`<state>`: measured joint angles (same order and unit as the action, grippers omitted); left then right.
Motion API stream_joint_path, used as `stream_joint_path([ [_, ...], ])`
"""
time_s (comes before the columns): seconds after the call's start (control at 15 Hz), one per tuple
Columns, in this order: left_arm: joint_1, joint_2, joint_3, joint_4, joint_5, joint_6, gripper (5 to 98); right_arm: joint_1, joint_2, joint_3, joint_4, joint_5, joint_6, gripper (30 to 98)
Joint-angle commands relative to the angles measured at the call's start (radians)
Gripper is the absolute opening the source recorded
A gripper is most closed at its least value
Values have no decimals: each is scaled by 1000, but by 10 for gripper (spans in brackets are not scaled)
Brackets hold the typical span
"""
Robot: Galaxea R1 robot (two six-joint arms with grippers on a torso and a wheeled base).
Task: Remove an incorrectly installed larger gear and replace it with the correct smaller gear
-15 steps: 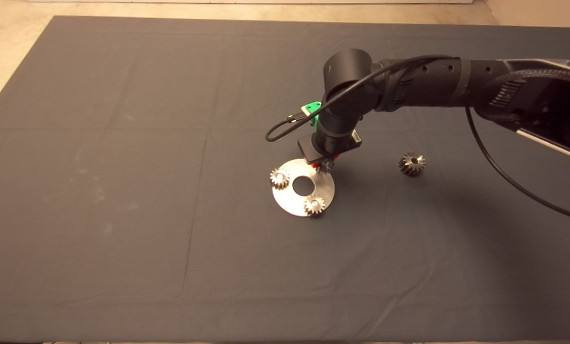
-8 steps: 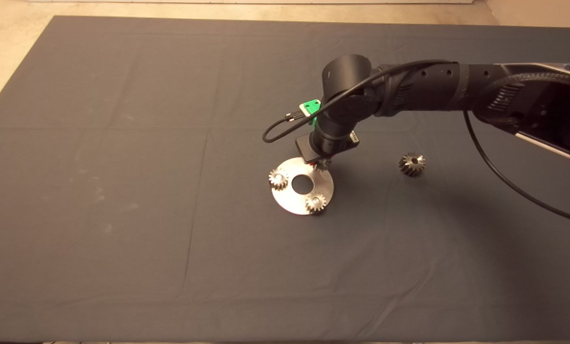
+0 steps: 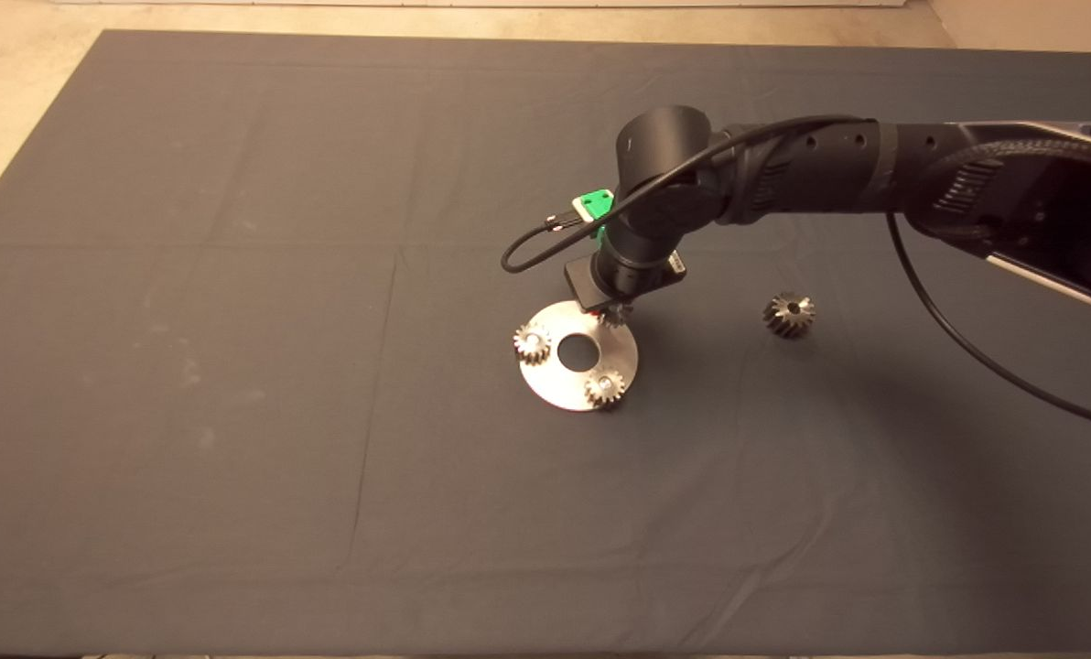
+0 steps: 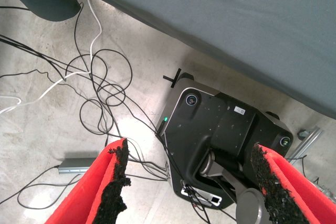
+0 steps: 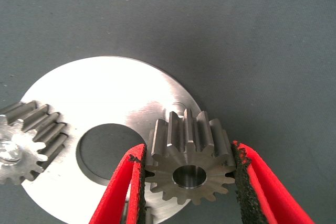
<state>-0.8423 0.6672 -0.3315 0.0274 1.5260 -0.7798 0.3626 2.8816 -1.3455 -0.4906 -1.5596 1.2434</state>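
Observation:
My right gripper [image 3: 615,314] hangs over the far right edge of the round steel plate [image 3: 555,380], shut on the smaller gear [image 5: 189,163]. The gear sits between both black pads, bore facing the camera, just beside a small peg [image 5: 176,106] on the plate [image 5: 115,93]. The larger gear [image 3: 789,314] stands on its flat face on the mat, right of the plate and apart from it. My left gripper [image 4: 189,182] is parked off the mat with its fingers wide apart and nothing between them.
Two paler gears [image 3: 532,343] [image 3: 604,388] stand on the plate around its centre hole [image 3: 577,351]. One of them [image 5: 23,142] shows in the right wrist view. The left wrist view shows floor, cables and the robot base [image 4: 220,140].
The right arm has shifted slightly left and lower, bringing the held gear closer to the plate. The larger gear has not moved.

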Motion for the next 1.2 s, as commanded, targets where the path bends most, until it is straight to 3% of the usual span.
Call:
stream_joint_path([
  [0.0, 15, 4, 8, 14, 132, 7, 592, 11, 6, 32, -21, -99, 10, 350],
  [0.2, 15, 4, 7, 14, 132, 8, 592, 29, 6, 65, -19, -99, 45, 349],
  [0.73, 14, 3, 7, 14, 132, 8, 592, 30, 6, 54, -20, -99, 47, 339],
  [1.13, 14, -1, 8, 14, 132, 8, 592, 30, 6, -87, -20, -99, 42, 338],
])
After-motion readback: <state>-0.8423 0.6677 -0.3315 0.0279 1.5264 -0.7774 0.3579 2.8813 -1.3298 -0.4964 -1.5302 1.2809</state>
